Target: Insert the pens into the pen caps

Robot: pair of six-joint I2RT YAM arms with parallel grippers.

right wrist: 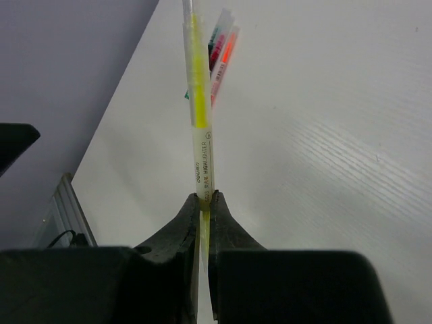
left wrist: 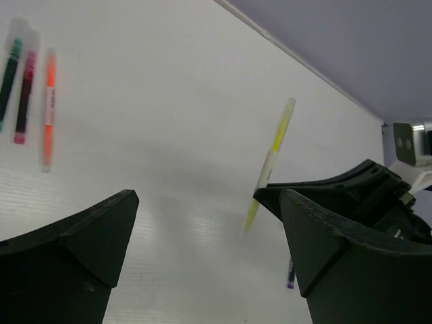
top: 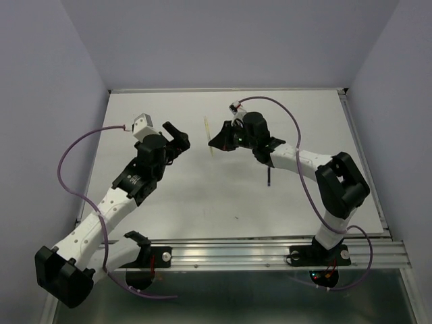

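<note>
Five pens show. One yellow pen [right wrist: 202, 155] is clamped between the right jaws and held off the surface [top: 310, 115], just beside the left jaws, which stand wide apart with nothing in them. A green pen [left wrist: 8, 77], a red pen [left wrist: 25, 91] and an orange pen [left wrist: 48, 108] lie side by side well apart from it, and a dark blue pen [top: 270, 177] lies alone, partly under the right arm [top: 304, 162]. One pale translucent cap [right wrist: 194, 67] sheathes the yellow pen's far end; the green and red pens show similar pale ends, too blurred to count.
</note>
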